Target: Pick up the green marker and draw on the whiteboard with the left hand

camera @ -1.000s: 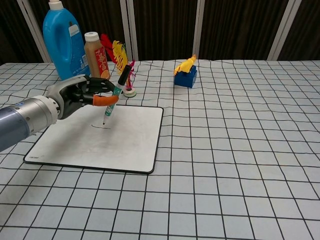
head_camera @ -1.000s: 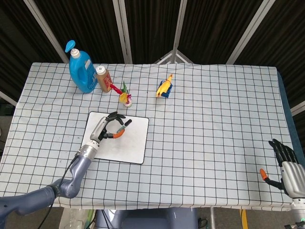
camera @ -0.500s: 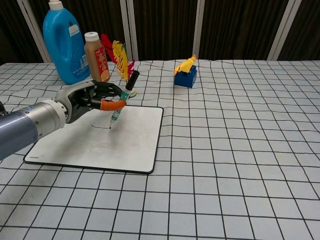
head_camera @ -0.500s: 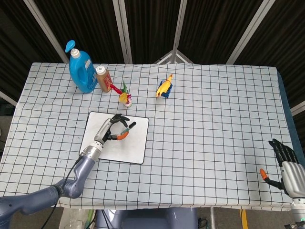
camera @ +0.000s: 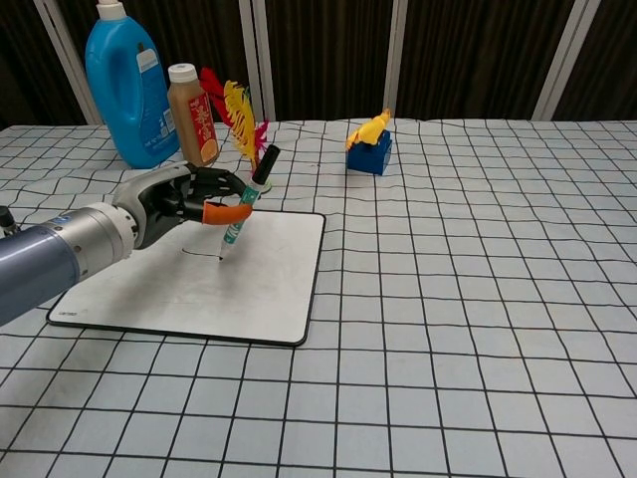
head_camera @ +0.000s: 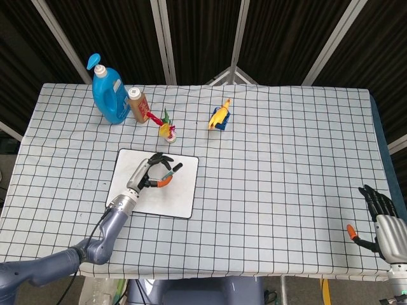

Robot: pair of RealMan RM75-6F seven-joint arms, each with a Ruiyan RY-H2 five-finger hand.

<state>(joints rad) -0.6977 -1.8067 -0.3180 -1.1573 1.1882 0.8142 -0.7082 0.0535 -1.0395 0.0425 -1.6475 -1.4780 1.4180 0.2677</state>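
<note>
On checked tablecloth (camera: 478, 299) (dark curtains (camera: 468, 55) behind): whiteboard (camera: 259, 289).

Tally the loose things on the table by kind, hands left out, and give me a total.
Bottles: 2, the blue detergent bottle and the brown bottle
Toys: 2, the feathered toy and the yellow-and-blue toy
Whiteboards: 1, the whiteboard
Markers: 1, the green marker
Total: 6

Checked table (head_camera: 286, 159) — whiteboard (head_camera: 178, 194), blue jug (head_camera: 107, 89), brown bottle (head_camera: 137, 105), toy block (head_camera: 219, 119)
</note>
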